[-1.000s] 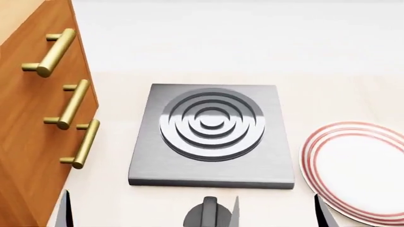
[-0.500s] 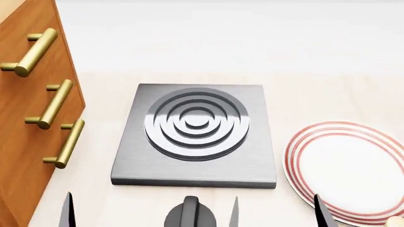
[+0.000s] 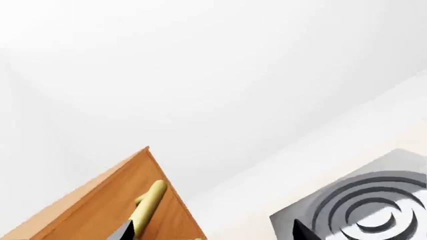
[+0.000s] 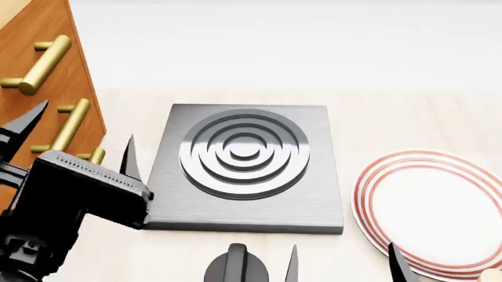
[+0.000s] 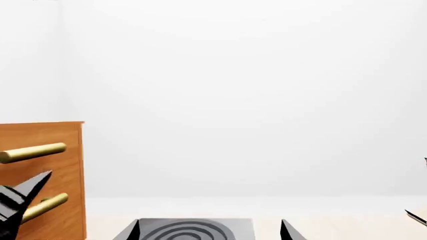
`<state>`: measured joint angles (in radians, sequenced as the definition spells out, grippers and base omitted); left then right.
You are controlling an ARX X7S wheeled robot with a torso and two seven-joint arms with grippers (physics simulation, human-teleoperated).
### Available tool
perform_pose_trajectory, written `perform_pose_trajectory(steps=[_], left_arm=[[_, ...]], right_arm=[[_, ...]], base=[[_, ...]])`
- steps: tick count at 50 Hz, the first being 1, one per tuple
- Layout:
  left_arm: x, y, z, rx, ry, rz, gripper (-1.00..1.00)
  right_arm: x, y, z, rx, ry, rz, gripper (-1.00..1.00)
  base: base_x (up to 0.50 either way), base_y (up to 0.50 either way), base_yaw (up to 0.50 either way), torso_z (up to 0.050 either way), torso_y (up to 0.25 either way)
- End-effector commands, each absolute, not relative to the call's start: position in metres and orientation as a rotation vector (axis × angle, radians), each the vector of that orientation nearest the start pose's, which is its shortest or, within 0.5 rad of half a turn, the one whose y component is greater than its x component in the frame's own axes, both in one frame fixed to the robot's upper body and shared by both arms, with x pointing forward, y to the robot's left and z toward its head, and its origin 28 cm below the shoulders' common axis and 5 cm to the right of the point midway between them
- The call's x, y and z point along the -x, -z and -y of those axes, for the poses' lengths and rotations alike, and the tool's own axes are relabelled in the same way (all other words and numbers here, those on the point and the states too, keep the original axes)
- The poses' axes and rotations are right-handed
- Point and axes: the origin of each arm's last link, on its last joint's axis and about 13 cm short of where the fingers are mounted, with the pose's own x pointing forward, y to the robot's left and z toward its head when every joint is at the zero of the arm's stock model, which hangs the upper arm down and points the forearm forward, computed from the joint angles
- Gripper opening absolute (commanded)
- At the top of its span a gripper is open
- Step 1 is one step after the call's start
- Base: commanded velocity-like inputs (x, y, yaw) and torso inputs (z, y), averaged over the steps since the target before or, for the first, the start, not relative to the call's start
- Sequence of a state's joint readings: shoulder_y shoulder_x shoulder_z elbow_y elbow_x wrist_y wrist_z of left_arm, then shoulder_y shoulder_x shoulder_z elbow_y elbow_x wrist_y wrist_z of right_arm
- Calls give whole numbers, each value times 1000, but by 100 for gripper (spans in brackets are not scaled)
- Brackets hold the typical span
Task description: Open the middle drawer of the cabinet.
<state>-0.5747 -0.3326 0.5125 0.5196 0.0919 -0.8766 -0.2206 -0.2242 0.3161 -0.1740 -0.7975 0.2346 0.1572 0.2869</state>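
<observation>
At the far left of the head view we see the cabinet (image 4: 39, 70), orange-brown wood, its front facing right toward the counter. The middle drawer (image 4: 82, 126) sits between the like drawers above and below, and it looks flush with them. Its brass handle (image 4: 67, 126) is a bar whose long axis runs level across the cabinet face, from near to far, leaning slightly in this view, and stands off the wood on short posts.

Our left gripper (image 4: 74, 138) is raised in front of the cabinet's lower half. Its two dark pointed fingers (image 4: 129, 158) are spread wide, one on each side of the middle handle in the picture, holding nothing; we cannot tell whether either touches the bar.

Next comes the grey square hob plate (image 4: 243, 167) with raised rings, lying flat on the pale counter (image 4: 392, 117). Right of it lies a white plate (image 4: 431, 211) with red rim stripes.

Our right gripper (image 4: 341, 264) shows only as two finger tips at the bottom edge, well apart and empty.
</observation>
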Motion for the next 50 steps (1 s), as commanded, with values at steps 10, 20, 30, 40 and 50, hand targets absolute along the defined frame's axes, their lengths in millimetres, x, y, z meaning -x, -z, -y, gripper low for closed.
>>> perform_pose_trajectory(steps=[10, 20, 30, 40, 50], left_arm=[[-379, -199, -188, -1262, -183, 106, 100], [-418, -182, -184, -1416, -183, 48, 100], [-421, -174, -193, -1462, -143, -33, 100], [-419, -164, -202, -1501, -141, -88, 100], [-418, -169, -199, -1555, -120, -135, 100]], right_arm=[[-142, -125, 97, -113, -116, 316, 100], [-142, -125, 98, -122, -120, 319, 100], [-142, -125, 99, -129, -120, 322, 100], [-143, -125, 99, -134, -121, 322, 100], [-141, -125, 99, -135, -123, 319, 100]], base=[[0, 0, 0, 0, 0], [0, 0, 0, 0, 0], [0, 0, 0, 0, 0], [0, 0, 0, 0, 0], [0, 0, 0, 0, 0]])
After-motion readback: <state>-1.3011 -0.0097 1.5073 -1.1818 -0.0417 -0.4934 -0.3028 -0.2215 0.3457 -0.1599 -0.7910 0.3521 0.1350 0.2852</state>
